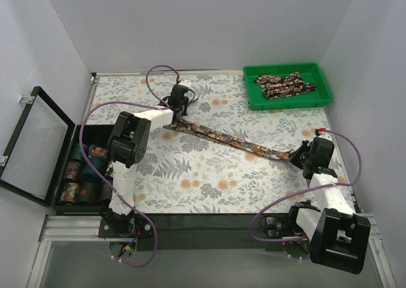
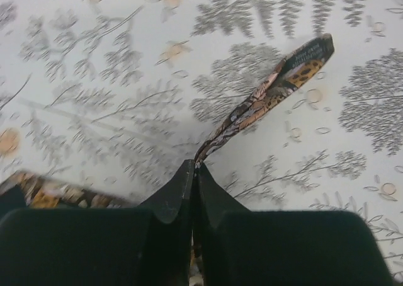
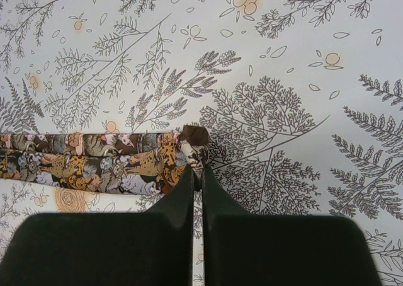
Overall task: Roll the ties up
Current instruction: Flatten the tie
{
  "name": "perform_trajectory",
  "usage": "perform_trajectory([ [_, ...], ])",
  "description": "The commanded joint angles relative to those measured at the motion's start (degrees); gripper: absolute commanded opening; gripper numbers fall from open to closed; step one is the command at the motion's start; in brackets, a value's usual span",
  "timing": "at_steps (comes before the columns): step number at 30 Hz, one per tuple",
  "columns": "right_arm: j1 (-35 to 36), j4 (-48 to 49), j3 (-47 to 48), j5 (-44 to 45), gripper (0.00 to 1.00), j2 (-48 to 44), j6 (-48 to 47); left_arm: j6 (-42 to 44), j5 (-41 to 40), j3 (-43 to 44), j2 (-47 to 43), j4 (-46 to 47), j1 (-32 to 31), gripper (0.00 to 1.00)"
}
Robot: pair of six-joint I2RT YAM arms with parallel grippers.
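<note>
One animal-print tie [image 1: 228, 137] lies stretched diagonally across the fern-print tablecloth [image 1: 190, 174]. My left gripper [image 1: 182, 115] is shut on its upper-left end. In the left wrist view the tie [image 2: 277, 87] rises edge-on from between the closed fingertips [image 2: 182, 179], and its tip hangs free above the cloth. My right gripper [image 1: 298, 156] is shut on the lower-right end. In the right wrist view the folded end of the tie [image 3: 126, 163] is pinched at its corner by the closed gripper [image 3: 198, 170]. A second tie [image 1: 285, 85] lies bunched in the green tray [image 1: 285, 66].
A black box [image 1: 78, 130] with its clear lid [image 1: 35, 142] swung open stands off the table's left edge, with several rolled ties [image 1: 82, 174] inside. Purple cables [image 1: 158, 72] loop over both arms. White walls close in the back and sides.
</note>
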Motion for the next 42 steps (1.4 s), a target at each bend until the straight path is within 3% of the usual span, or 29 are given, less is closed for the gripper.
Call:
perform_trajectory([
  [1, -0.21, 1.68, 0.03, -0.39, 0.01, 0.18, -0.11, -8.9, -5.61, -4.38, -10.08, 3.38, 3.45, 0.04],
  [12, -0.21, 2.03, -0.32, -0.13, 0.01, 0.26, -0.02, -26.12, -2.01, -23.02, -22.39, 15.77, 9.87, 0.07],
  [18, -0.21, 2.03, -0.41, 0.58, 0.01, 0.18, 0.41, -34.22, 0.01, -28.82, -24.24, 18.85, 12.6, 0.25],
  [23, -0.21, 1.77, -0.32, 1.45, 0.01, -0.35, 0.59, -38.43, -0.61, -32.07, -26.26, 19.64, 13.83, 0.31],
  [31, -0.21, 0.36, 0.47, 4.53, 0.02, -1.4, 1.47, -38.09, 2.82, -31.9, -29.07, 18.33, 13.92, 0.5],
  [36, -0.47, -3.32, 1.43, 11.29, 0.15, -2.2, 3.14, -39.4, 5.63, -33.39, -33.46, 14.56, 13.83, 0.56],
  [39, -0.82, -5.78, 2.66, 15.16, 0.37, -2.63, 3.67, -40.73, 7.04, -34.89, -36.37, 11.92, 13.22, 0.57],
  [42, -0.91, -7.72, 4.15, 17.01, 0.44, -4.3, 3.06, -41.69, 9.58, -36.03, -39.44, 8.06, 12.43, 0.6],
])
